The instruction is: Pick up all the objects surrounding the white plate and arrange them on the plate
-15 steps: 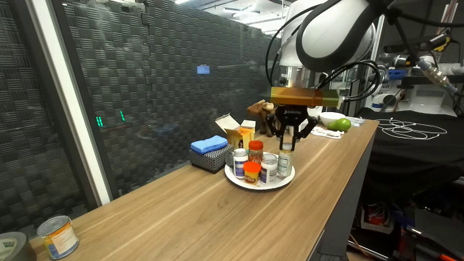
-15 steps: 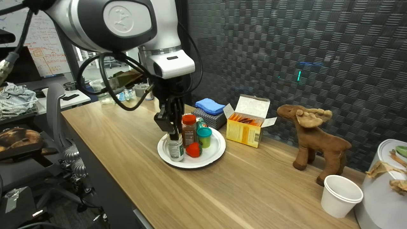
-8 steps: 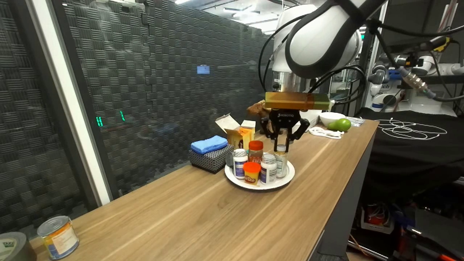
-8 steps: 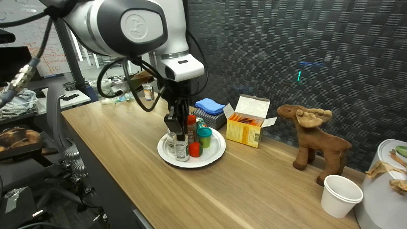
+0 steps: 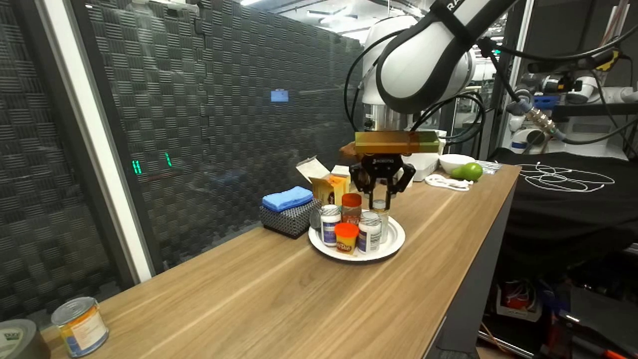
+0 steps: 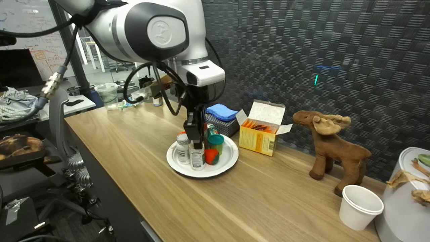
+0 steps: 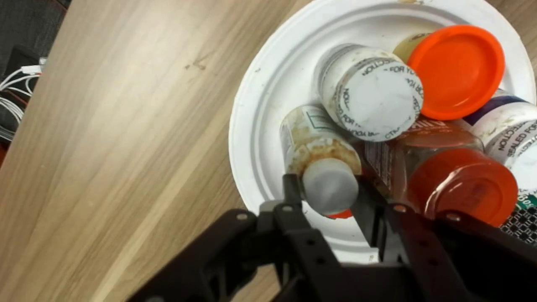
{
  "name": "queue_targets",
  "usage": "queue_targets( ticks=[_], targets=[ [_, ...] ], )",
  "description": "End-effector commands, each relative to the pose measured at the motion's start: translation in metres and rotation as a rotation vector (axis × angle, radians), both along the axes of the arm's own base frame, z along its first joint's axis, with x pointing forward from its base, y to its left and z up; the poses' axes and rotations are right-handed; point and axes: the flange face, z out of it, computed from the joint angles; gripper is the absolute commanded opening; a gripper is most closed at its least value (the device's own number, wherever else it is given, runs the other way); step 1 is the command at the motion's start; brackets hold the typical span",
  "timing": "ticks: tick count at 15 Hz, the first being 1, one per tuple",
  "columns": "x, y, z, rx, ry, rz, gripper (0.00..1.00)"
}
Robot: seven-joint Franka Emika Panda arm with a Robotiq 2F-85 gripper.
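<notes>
Above the plate, the claw is pointing down (letting go of the bottle); both are standing nearer the carton than before.

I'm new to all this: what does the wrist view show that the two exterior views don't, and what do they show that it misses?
Only the wrist view: lettering you can read, "SEALED FOR", on a white lid.

Only the exterior views: the open yellow carton, the blue cloth and the brown toy moose.

Shared: the white plate, the grey-capped bottle, the dark fingers and the patterned box, just a corner in the wrist view.
</notes>
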Motion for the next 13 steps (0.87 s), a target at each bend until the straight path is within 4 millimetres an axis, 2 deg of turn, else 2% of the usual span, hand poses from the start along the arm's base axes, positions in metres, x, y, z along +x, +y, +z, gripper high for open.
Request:
queue_targets(
  ticks=[1, 4, 5, 11, 12, 13],
  targets=[
    [-0.009, 0.003, 0.018, -0.014, -0.018, 0.021, 0.69],
    [-0.027, 0.010, 0.045, 0.010, -0.025, 0.053, 0.94],
    [-0.035, 0.017, 0.058, 0.023, -0.003, 0.115, 0.99],
    [-0.062, 0.047, 0.149, 0.071, 0.034, 0.449, 1.00],
    [-0.065, 0.052, 0.159, 0.087, 0.045, 0.501, 1.00],
    [-0.057, 0.044, 0.137, 0.053, 0.040, 0.411, 0.99]
  ],
)
